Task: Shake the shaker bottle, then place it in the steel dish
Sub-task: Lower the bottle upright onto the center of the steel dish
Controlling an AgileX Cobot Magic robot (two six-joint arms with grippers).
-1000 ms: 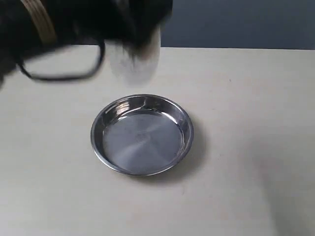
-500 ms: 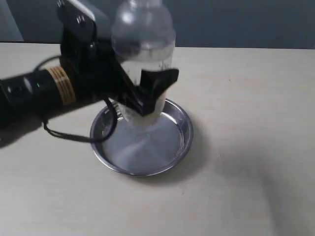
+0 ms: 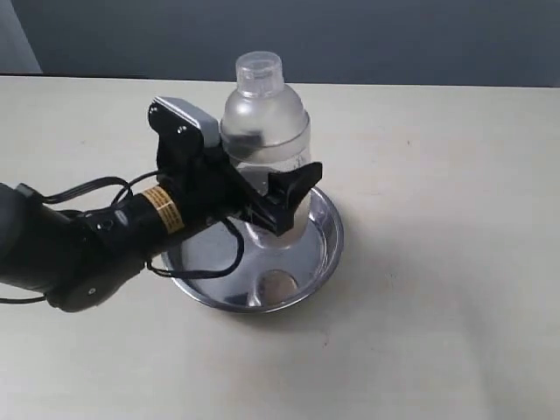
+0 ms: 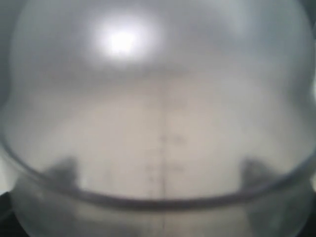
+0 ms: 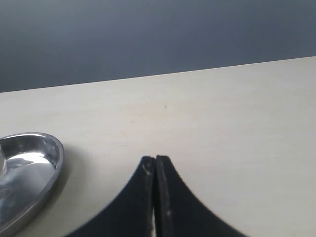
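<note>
The shaker bottle [image 3: 262, 122] is held upright above the steel dish [image 3: 329, 234], clamped by the left gripper [image 3: 267, 197]; seating and release are outstanding. The right gripper [image 5: 155, 167] is clenched, empty.

The shaker bottle [image 3: 264, 131] is showing clear with a frosted lid, the steel dish [image 3: 328, 241] is gleaming silver, the left gripper [image 3: 276, 197] is looking black, the table [image 3: 437, 262] cream.

No wording can be read anywhere; the shaker bottle [image 4: 163, 123] bears a faint vertical scale of printed marks, too blurred in the left wrist view to make out any figure; a yellow band [image 3: 163, 211] round the left arm [image 3: 79, 249] carries dark print too small to read.
</note>
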